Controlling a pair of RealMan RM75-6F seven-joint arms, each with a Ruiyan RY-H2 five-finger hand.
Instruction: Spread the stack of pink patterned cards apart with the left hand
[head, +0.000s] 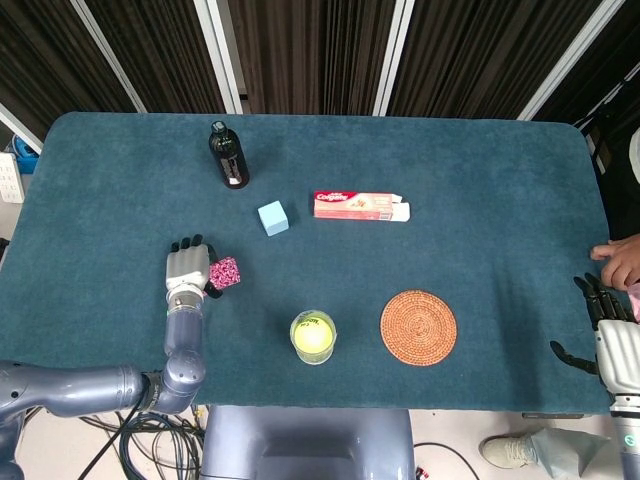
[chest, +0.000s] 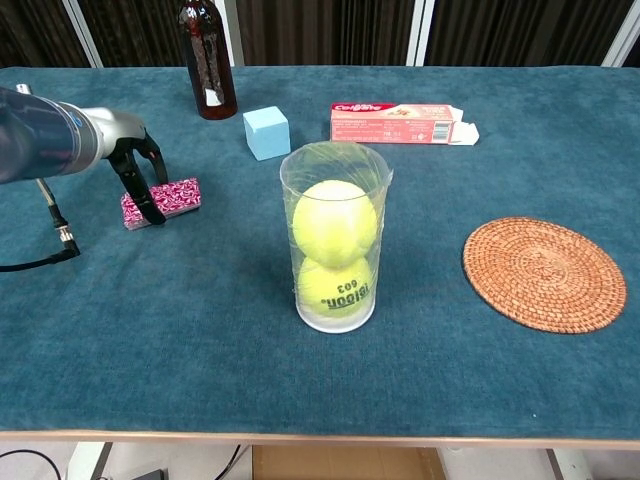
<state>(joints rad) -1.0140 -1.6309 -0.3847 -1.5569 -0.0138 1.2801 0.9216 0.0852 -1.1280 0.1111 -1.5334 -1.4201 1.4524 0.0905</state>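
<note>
Nearest in chest view, centre: clear cup (chest: 333, 250) with two tennis balls; woven coaster (chest: 544, 273) at right. Mid-left: pink patterned cards (chest: 162, 201) lying on the desk (chest: 300, 380), stack apparently compact, not fanned. Left hand (chest: 137, 172) over its left end, dark fingers (chest: 150, 205) down on the stack, grasping nothing. Spreading judged barely begun. Right hand (head: 607, 335), lower right of head view, idle, fingers apart. Far: blue block, toothpaste box, bottle.
</note>
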